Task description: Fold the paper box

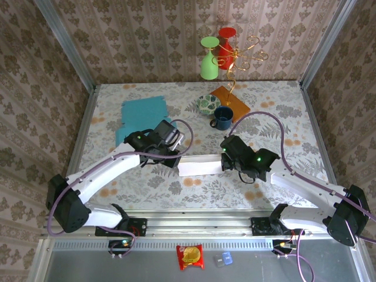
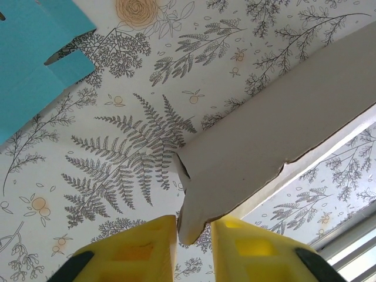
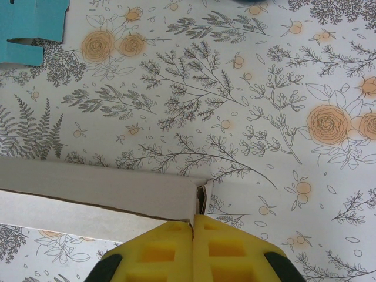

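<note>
The white paper box (image 1: 200,166) lies partly folded at the middle of the table, stretched between both grippers. In the left wrist view a corner flap of the box (image 2: 276,141) hangs down between the yellow fingers (image 2: 141,249) of my left gripper (image 2: 194,232). The jaws stand narrowly open, the flap against the left finger with a gap still showing lower down. My right gripper (image 3: 193,226) is shut on the thin end wall of the box (image 3: 100,194) at its right corner. From above, the left gripper (image 1: 176,160) and right gripper (image 1: 225,160) sit at the box's two ends.
A teal flat cardboard sheet (image 1: 141,114) lies at the back left, also visible as the teal sheet (image 2: 29,64) and the teal sheet (image 3: 29,23). A blue mug (image 1: 222,117), patterned plate (image 1: 208,104), orange sheet (image 1: 232,100), green glass (image 1: 208,59) and gold wire stand (image 1: 241,59) crowd the back centre.
</note>
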Action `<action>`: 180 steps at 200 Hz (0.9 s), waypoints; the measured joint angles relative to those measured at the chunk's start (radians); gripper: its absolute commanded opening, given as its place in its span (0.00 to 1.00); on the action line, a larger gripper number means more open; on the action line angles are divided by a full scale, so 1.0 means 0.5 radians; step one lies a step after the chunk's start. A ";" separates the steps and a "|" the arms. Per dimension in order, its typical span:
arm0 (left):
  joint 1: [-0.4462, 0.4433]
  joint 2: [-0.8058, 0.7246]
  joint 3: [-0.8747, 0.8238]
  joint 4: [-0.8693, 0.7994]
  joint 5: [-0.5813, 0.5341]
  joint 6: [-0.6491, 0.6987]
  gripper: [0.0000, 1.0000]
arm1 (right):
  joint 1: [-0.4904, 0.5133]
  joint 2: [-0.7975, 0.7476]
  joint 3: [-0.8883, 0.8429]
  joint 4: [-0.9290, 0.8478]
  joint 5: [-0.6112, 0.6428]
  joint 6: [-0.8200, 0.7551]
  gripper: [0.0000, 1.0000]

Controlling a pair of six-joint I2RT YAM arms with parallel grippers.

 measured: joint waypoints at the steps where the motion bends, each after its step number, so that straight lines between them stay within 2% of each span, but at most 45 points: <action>1: 0.000 0.001 0.002 -0.001 0.000 0.001 0.20 | 0.000 0.000 0.000 0.000 0.000 0.000 0.00; 29: -0.013 0.028 0.025 -0.001 -0.037 -0.005 0.08 | 0.000 0.000 0.000 0.000 0.000 -0.001 0.00; 78: -0.024 0.045 0.072 -0.021 -0.058 -0.047 0.01 | 0.000 0.000 0.000 -0.001 0.001 -0.001 0.00; 112: -0.025 0.089 0.121 -0.072 -0.052 -0.146 0.00 | 0.000 0.000 0.000 -0.001 0.001 -0.001 0.00; 180: 0.002 0.183 0.266 -0.235 0.085 -0.536 0.00 | 0.000 0.004 0.000 -0.006 0.014 -0.001 0.00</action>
